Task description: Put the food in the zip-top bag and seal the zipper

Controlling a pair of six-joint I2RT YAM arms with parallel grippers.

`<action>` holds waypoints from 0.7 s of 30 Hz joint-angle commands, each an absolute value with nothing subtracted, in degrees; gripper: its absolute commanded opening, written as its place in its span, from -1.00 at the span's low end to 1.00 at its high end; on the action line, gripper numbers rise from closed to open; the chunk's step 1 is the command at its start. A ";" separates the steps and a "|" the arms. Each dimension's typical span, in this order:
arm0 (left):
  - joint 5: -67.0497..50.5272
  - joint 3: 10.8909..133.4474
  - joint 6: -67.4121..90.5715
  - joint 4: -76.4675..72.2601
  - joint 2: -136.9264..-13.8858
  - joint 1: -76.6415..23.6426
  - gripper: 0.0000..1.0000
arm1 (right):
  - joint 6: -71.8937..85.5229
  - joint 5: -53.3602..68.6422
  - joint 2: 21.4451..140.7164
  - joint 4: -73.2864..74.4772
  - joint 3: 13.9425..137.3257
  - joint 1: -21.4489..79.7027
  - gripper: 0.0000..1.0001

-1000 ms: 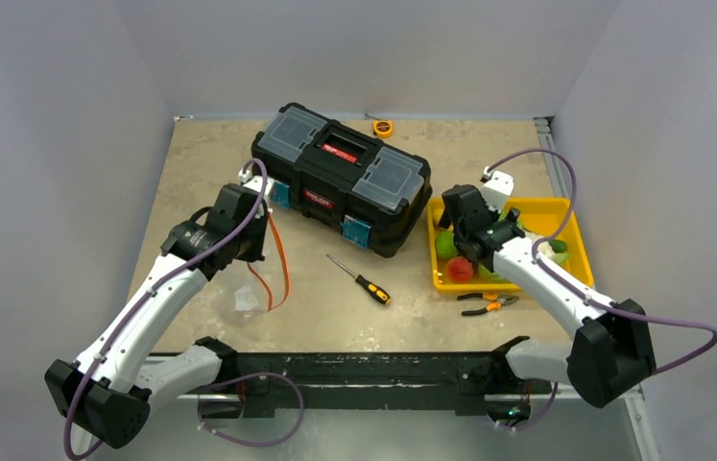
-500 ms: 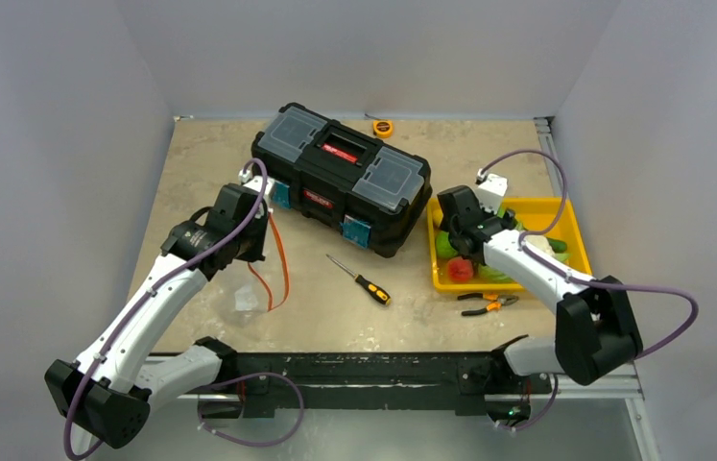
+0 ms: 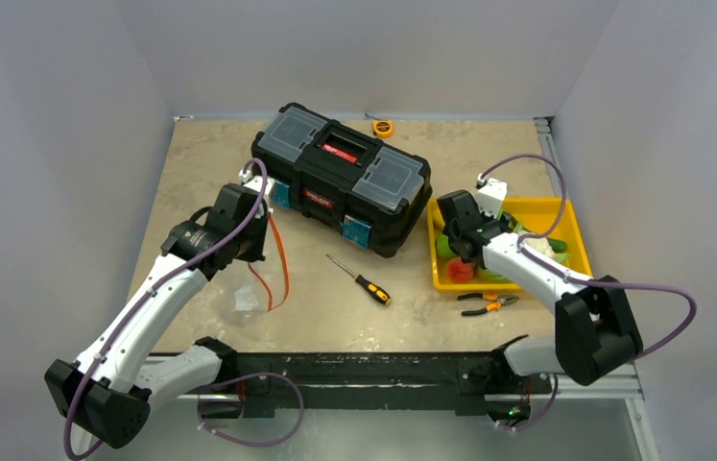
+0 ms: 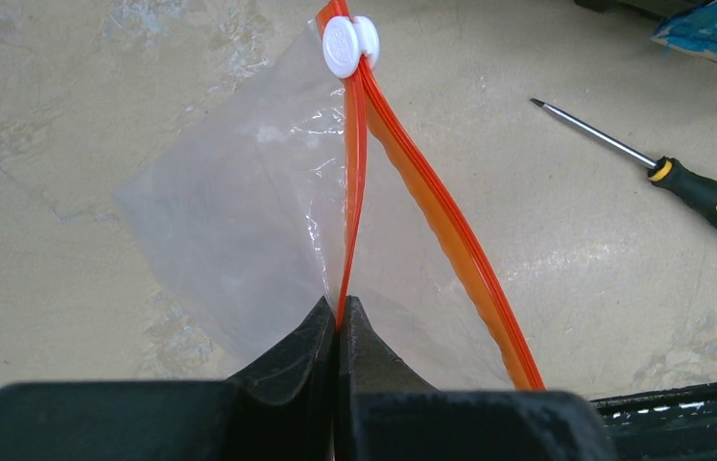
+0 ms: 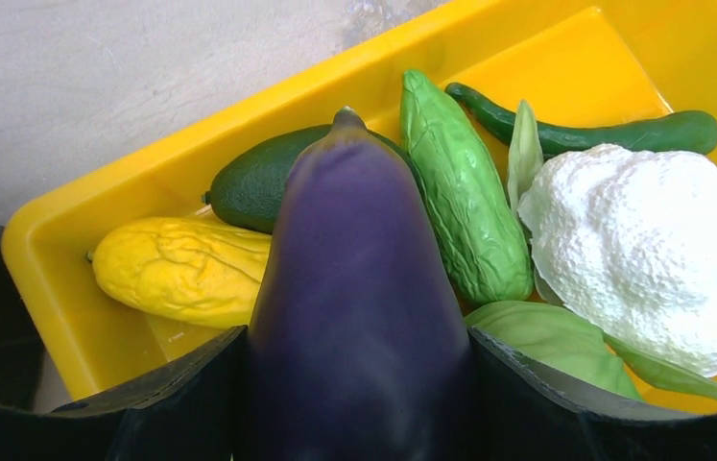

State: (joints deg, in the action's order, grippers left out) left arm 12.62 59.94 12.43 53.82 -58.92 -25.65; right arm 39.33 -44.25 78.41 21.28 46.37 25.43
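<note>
While the left gripper (image 4: 338, 322) pinches one end of the orange zipper strip (image 4: 431, 221) with its jaws fully closed, the clear bag (image 4: 229, 230) hangs from that grip down to the table (image 4: 76, 115), left of the black toolbox (image 3: 340, 178). The bag's mouth gapes, its two orange edges parting and meeting again at the white slider (image 4: 349, 45) at the far end. A screwdriver (image 4: 709, 197) lies on the table to the right of the bag, apart from it.

Over the yellow tray (image 5: 57, 250), the right gripper (image 5: 356, 336) has its jaws fairly wide, pressed against both sides of the purple eggplant (image 5: 354, 250). Around the eggplant in the tray lie a yellow piece (image 5: 177, 269), a dark green one (image 5: 249, 187), a bumpy light green one (image 5: 455, 206), a cucumber (image 5: 613, 134) and a white cauliflower (image 5: 647, 240). Pliers (image 3: 487, 303) lie on the table just in front of the tray.
</note>
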 commanded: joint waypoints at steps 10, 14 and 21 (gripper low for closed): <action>10.89 60.12 12.08 52.03 -58.73 -25.77 -1.00 | 36.38 -44.34 59.93 25.55 48.52 25.64 -1.00; 10.59 60.19 12.07 52.03 -58.46 -25.80 -1.00 | 24.77 -24.46 50.12 17.92 48.49 25.78 -1.00; 10.54 59.94 11.97 51.74 -58.27 -25.83 -1.00 | 23.13 2.44 48.76 8.14 53.41 35.32 -1.00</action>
State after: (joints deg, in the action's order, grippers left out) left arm 10.87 59.94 12.43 53.65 -58.92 -25.65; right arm 26.02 -15.62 46.76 17.04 48.99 28.58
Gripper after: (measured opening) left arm 0.005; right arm 0.733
